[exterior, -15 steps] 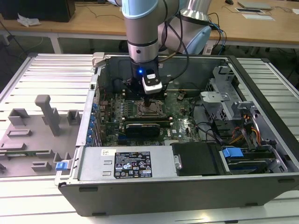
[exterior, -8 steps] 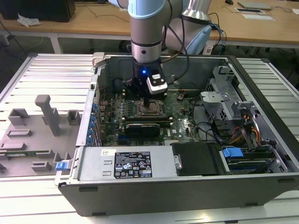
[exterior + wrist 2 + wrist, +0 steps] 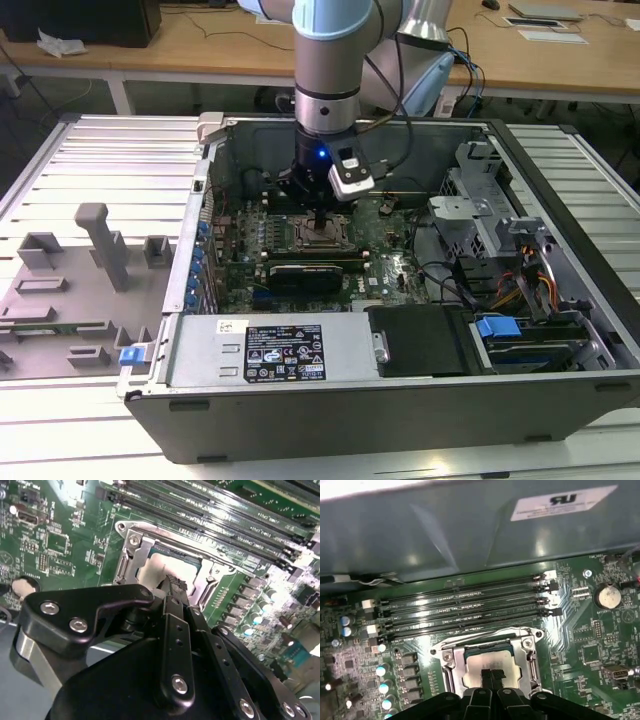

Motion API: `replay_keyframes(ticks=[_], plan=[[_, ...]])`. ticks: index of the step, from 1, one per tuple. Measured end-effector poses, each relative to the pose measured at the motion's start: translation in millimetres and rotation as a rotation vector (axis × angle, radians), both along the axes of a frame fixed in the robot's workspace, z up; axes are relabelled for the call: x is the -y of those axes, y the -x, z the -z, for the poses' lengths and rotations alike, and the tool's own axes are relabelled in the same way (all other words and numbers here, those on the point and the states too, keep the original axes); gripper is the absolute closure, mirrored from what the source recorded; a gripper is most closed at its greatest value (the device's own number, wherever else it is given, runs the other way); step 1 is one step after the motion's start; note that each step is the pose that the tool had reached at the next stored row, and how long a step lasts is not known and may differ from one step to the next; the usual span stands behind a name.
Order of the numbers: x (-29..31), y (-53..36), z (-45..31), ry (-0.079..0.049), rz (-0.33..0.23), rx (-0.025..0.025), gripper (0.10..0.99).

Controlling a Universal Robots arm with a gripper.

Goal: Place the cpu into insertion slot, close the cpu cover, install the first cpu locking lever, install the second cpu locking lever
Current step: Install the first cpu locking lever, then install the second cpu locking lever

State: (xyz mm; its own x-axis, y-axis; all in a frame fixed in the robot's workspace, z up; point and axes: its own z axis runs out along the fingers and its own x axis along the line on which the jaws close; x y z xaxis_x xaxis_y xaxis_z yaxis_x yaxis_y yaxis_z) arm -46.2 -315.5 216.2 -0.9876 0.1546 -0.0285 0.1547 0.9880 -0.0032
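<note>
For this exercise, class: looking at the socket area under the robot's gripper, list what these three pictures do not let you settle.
- Near edge of the cpu and cpu cover: hidden by the gripper in both wrist views.
- Whether the fingertips touch the cpu: contact point hidden in both wrist views.
- Locking levers' position: too small in the exterior view, where the gripper covers the insertion slot.

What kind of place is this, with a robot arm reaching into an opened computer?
Most likely a robotics lab or test workshop. The open computer case lies on a slatted metal bench, a grey tray of holders sits beside it, and wooden desks with cables stand behind. The gripper is down over the chip in its socket.
</note>
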Motion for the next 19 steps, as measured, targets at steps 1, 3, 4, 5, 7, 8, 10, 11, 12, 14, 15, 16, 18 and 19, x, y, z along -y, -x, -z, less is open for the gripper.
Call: replay_keyframes(ticks=[1, 3, 4, 5, 7, 8, 10, 11, 12, 14, 15, 16, 18, 19], plan=[[0.0, 0.0, -1.8, 0.000, -0.003, 0.0000, 0.980], [0.0, 0.0, -6.3, 0.000, -0.007, 0.0001, 0.980], [0.0, 0.0, -8.8, 0.000, -0.008, 0.0001, 0.980], [0.0, 0.0, -12.5, 0.000, -0.010, 0.0000, 0.980], [0.0, 0.0, -16.3, 0.000, -0.012, 0.0000, 0.980], [0.0, 0.0, -17.4, 0.000, -0.013, 0.0000, 0.980], [0.0, -0.1, -18.1, 0.000, -0.013, 0.0002, 0.980], [0.0, 0.0, -18.2, 0.000, -0.013, 0.0001, 0.980], [0.0, 0.0, -18.2, 0.000, -0.013, 0.0001, 0.980], [0.0, 0.0, -18.2, 0.001, -0.013, 0.0000, 0.980], [0.0, 0.0, -18.2, 0.001, -0.013, 0.0001, 0.980], [0.0, 0.0, -18.2, 0.001, -0.013, 0.0001, 0.980], [0.0, 0.0, -18.2, 0.001, -0.013, 0.0001, 0.980], [0.0, 0.0, -18.2, 0.001, -0.013, 0.0000, 0.980]])
